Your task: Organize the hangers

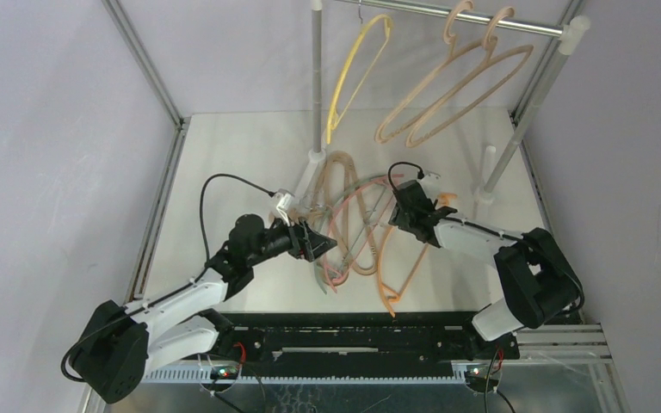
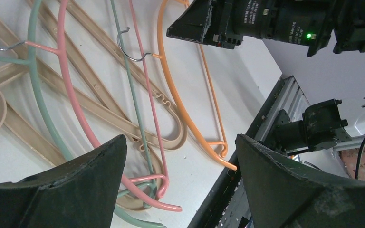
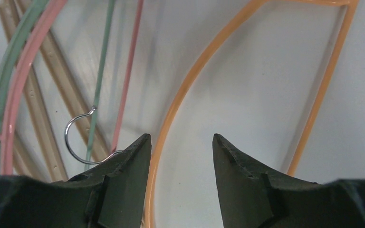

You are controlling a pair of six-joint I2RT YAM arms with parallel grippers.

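Several hangers lie tangled on the table: an orange one (image 1: 387, 292), a pink one (image 1: 337, 254), a pale-green one (image 2: 133, 95) and thick beige ones (image 1: 344, 168). A yellow hanger (image 1: 357, 73) and two beige hangers (image 1: 456, 86) hang on the rail (image 1: 447, 13). My left gripper (image 1: 323, 243) hovers open over the pile's near end (image 2: 180, 140), with nothing between its fingers. My right gripper (image 1: 406, 211) is low over the orange hanger (image 3: 171, 118). Its jaws (image 3: 180, 137) are open and straddle the orange arm, which runs just inside the left finger (image 3: 128, 171).
The silver rail stands on posts (image 1: 317, 77) with white feet (image 1: 485, 185) at the back of the table. A black bar (image 1: 379, 323) runs along the near edge, close to the orange hanger's tip. Grey walls enclose both sides.
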